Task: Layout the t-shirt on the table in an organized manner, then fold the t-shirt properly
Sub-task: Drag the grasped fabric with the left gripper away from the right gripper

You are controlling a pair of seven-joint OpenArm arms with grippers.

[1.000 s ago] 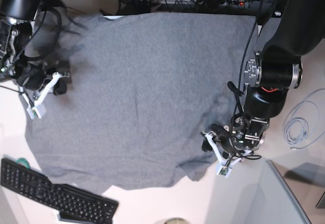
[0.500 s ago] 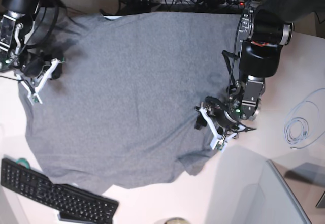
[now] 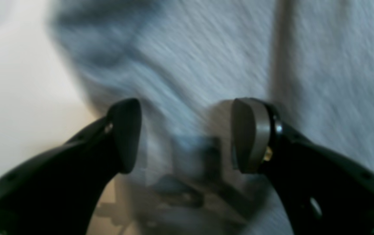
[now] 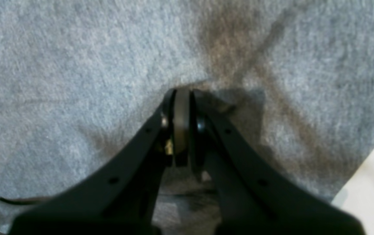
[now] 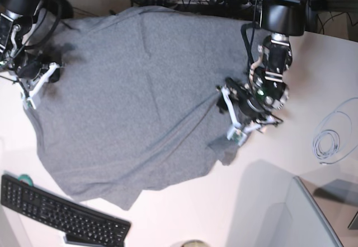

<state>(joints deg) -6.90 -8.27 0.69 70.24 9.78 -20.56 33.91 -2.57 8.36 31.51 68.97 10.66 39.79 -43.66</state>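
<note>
Base view: the t-shirt (image 5: 128, 101) has shifted toward the far side of the counter (image 5: 184, 219) since a second ago. Its near hem, then almost down to the keyboard (image 5: 61, 216), now runs slanted and further up, and a long diagonal crease crosses the body toward the left gripper (image 5: 232, 115).

Left gripper has travelled from the near right corner up along the shirt's right edge; cloth there is bunched. Left wrist view: fingers (image 3: 250, 133) stand apart over blurred grey fabric, nothing clamped.

Right gripper (image 5: 31, 93) has moved back too, at the shirt's opposite edge. Right wrist view: its fingers (image 4: 182, 124) are pressed together, tips against the fabric; whether cloth is pinched, cannot tell.

Judgement: layout has lost ground; the shirt needs respreading before any fold.
</note>
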